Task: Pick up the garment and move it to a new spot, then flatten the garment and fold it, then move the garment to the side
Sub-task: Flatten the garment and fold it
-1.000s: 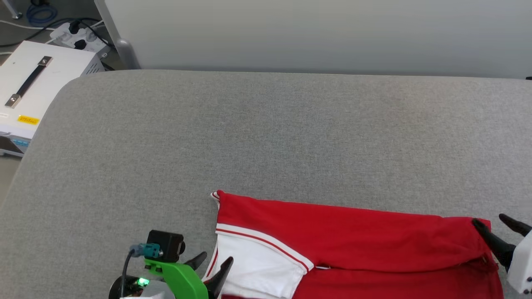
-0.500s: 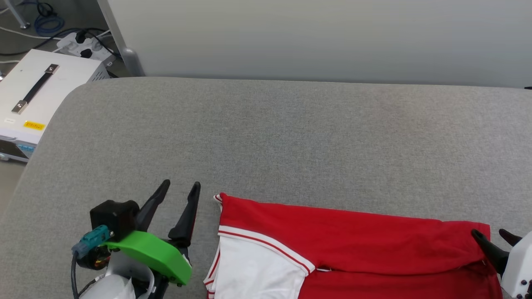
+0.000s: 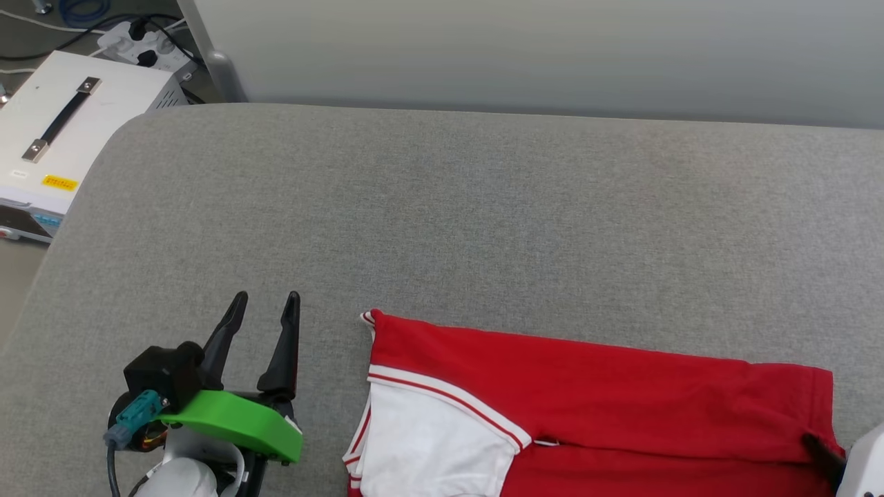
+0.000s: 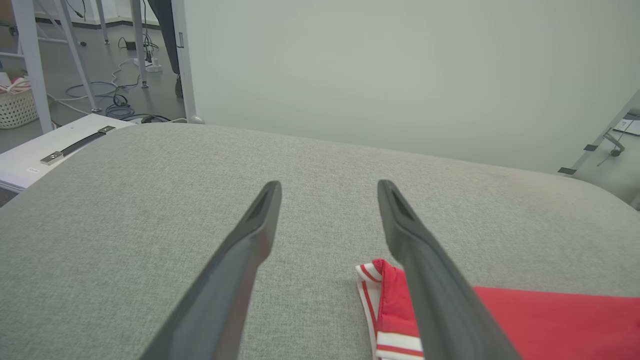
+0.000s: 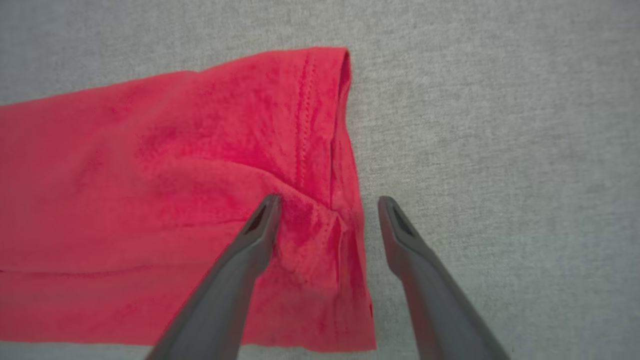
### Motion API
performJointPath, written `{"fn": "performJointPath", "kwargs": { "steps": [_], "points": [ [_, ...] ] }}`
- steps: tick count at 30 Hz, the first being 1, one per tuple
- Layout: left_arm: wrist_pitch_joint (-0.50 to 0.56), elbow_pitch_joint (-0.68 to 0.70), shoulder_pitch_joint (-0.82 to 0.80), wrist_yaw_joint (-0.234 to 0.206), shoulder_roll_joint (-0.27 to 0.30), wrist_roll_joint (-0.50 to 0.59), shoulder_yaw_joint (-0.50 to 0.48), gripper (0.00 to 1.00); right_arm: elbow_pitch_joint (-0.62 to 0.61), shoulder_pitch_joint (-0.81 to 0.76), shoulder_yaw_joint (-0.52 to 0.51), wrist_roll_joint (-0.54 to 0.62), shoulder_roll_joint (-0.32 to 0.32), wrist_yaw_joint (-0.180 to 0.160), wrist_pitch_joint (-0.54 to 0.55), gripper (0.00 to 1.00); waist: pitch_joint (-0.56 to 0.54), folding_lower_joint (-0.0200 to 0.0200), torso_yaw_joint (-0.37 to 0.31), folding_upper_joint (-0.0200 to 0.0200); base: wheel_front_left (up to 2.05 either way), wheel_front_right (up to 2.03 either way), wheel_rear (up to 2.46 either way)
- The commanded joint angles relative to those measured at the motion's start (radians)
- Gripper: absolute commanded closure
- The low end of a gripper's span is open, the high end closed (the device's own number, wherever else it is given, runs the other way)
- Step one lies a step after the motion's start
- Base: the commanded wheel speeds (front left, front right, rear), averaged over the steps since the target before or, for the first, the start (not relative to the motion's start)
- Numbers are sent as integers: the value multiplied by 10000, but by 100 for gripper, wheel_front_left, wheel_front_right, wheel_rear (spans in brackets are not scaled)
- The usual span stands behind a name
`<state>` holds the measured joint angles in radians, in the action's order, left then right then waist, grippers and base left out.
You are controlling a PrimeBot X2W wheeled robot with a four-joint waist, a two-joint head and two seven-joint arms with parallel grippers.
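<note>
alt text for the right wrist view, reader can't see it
The right gripper, open, straddles the side edge of a red garment lying wrinkled on a grey fabric surface. One finger is over the cloth, the other over bare surface.

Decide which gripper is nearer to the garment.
Right. The right gripper straddles the red hem of the garment, one of its fingers over the cloth. The left gripper stands open over the grey cushion, beside the striped corner, not touching.

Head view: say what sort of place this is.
Likely a lab or workshop, not a home: a grey padded worktable before a plain partition, a white equipment case, and a power strip on the floor.
</note>
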<state>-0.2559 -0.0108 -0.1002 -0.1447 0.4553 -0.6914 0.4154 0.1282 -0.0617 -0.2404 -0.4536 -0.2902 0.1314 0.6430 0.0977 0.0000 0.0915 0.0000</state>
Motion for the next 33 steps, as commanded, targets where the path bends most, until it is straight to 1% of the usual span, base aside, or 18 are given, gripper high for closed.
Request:
{"fn": "performJointPath", "kwargs": {
  "steps": [1,8,9,12,16,20,25,26,27,28,29,30,33],
  "points": [
    [-56,-40,155,129,-126,210,-139,0,109,-100,-99,108,61,-7,20,0,74,0,51,0,0,0,0],
    [-57,-277,166,700,-601,716,-675,0,879,104,-329,126,322,-7,-86,0,371,0,114,0,0,0,0],
    [-57,-355,137,829,-699,821,-770,0,1117,182,-309,71,364,-7,-90,0,434,0,130,0,0,0,0],
    [-58,-452,110,979,-823,957,-884,0,1420,254,-134,-132,470,-7,-68,0,504,0,149,0,0,0,0],
    [-58,-654,93,1162,-992,1059,-950,0,1572,249,591,-711,509,-7,-6,0,565,0,157,0,0,0,0],
    [-58,-887,39,1321,-1094,1161,-863,0,1668,268,1095,-1271,490,-7,-41,0,539,0,176,0,0,0,0],
    [-58,-1066,21,1427,-1185,1242,-870,0,1738,309,1640,-1690,447,-7,-155,0,429,0,193,0,0,0,0],
    [-58,-1091,24,1442,-1201,1257,-878,0,1756,315,1723,-1766,428,-7,-187,5,401,0,195,0,0,0,0],
    [-58,-1110,27,1454,-1213,1268,-888,0,1770,325,1779,-1829,414,-7,-217,35,380,0,196,0,0,0,0],
    [-58,-1132,30,1468,-1226,1278,-903,0,1790,336,1833,-1892,387,-7,-266,58,356,0,196,0,0,0,0],
    [-58,-1150,34,1480,-1235,1287,-914,0,1805,347,1866,-1909,348,-7,-329,78,334,0,196,0,0,0,0],
    [-58,-1175,41,1495,-1243,1300,-923,0,1836,359,1902,-1896,284,-7,-421,100,306,0,195,0,0,0,0],
    [-58,-1230,64,1526,-1262,1320,-950,0,1933,393,1952,-1777,73,-7,-741,100,231,0,185,0,0,0,0]
  ]
}}
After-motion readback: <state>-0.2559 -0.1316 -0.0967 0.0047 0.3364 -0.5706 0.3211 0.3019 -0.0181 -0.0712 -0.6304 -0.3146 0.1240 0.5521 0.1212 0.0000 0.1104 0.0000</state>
